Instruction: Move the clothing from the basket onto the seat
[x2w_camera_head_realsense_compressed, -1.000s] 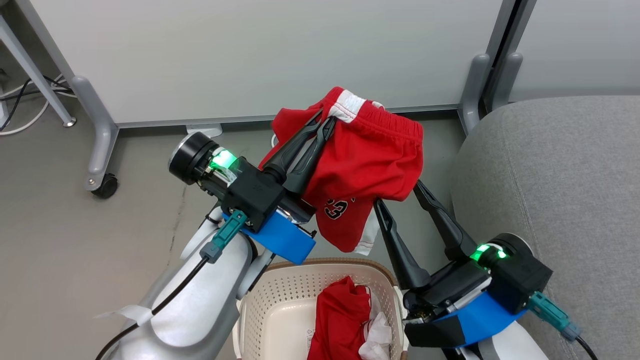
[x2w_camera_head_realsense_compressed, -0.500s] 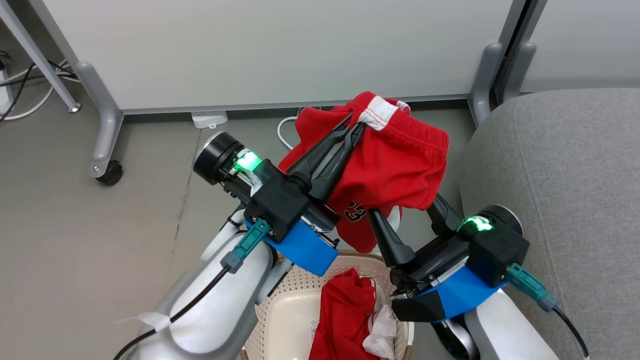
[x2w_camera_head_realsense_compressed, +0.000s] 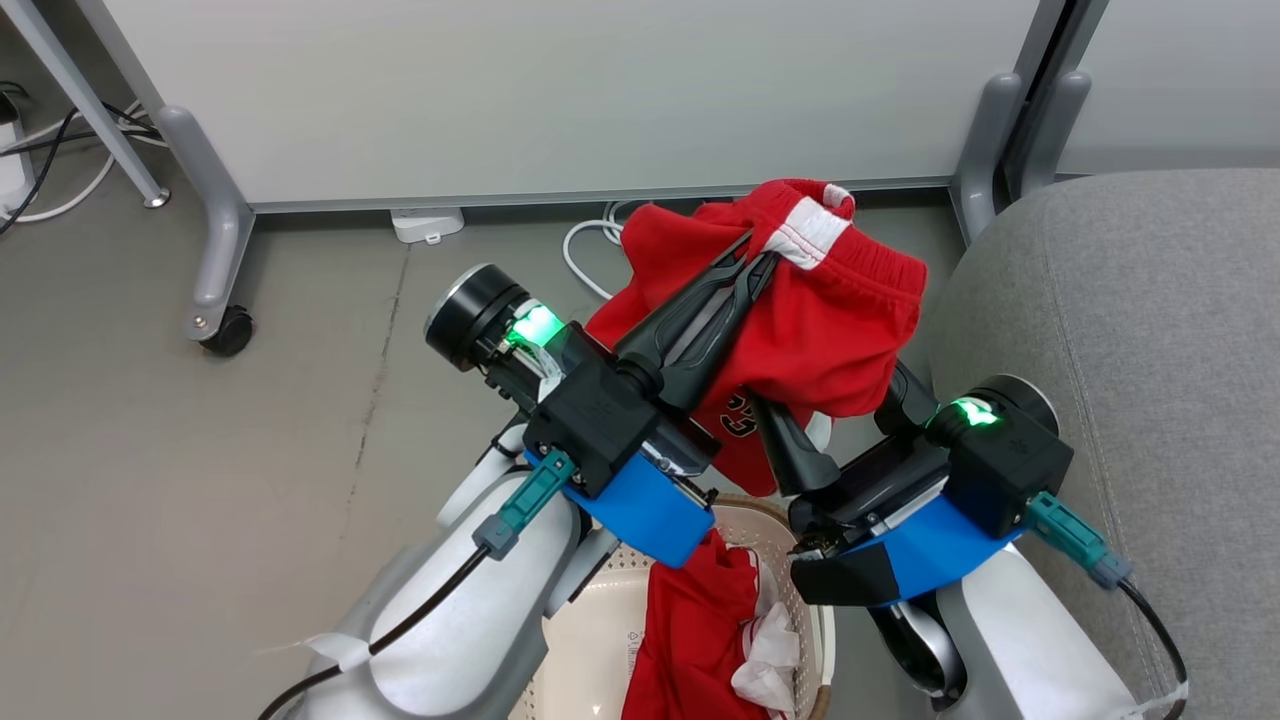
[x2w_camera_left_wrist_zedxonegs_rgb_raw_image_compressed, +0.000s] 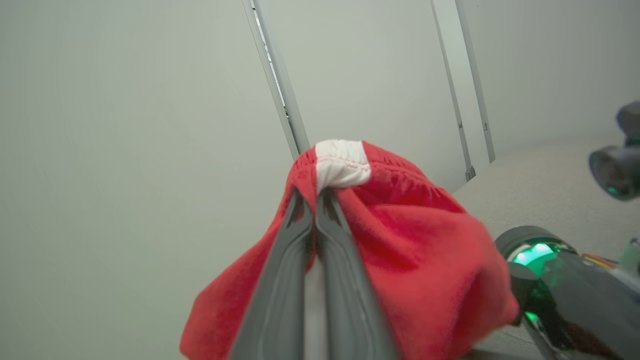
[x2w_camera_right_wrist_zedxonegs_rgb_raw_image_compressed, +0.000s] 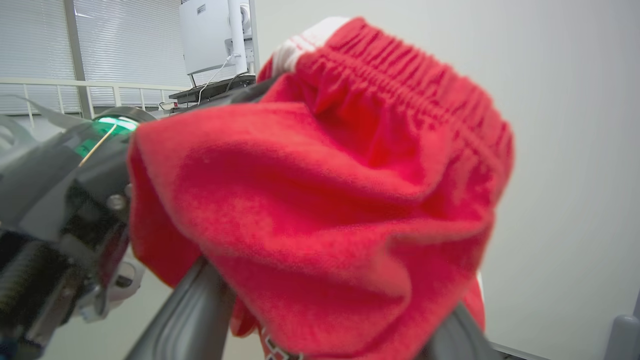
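Red shorts (x2w_camera_head_realsense_compressed: 820, 320) with a white-striped waistband hang in the air above the basket (x2w_camera_head_realsense_compressed: 600, 640), beside the grey seat (x2w_camera_head_realsense_compressed: 1150, 320). My left gripper (x2w_camera_head_realsense_compressed: 762, 256) is shut on the waistband, and the left wrist view shows its tips (x2w_camera_left_wrist_zedxonegs_rgb_raw_image_compressed: 316, 192) pinching the white stripe. My right gripper (x2w_camera_head_realsense_compressed: 848, 415) stands open under the hanging shorts, which drape over its fingers (x2w_camera_head_realsense_compressed: 790, 455) and hide the tips. The right wrist view has the shorts (x2w_camera_right_wrist_zedxonegs_rgb_raw_image_compressed: 320, 200) close up. A second red garment (x2w_camera_head_realsense_compressed: 690, 640) lies in the cream basket.
White partition panels stand behind on grey feet, one with a caster (x2w_camera_head_realsense_compressed: 228, 330). A white cable (x2w_camera_head_realsense_compressed: 590, 250) and a small white box (x2w_camera_head_realsense_compressed: 428, 223) lie on the grey floor below the panels. Open floor lies to the left.
The head camera has shifted. My left arm and the shorts have moved right, closer to the seat, and the right gripper's fingers have gone deeper under the shorts.
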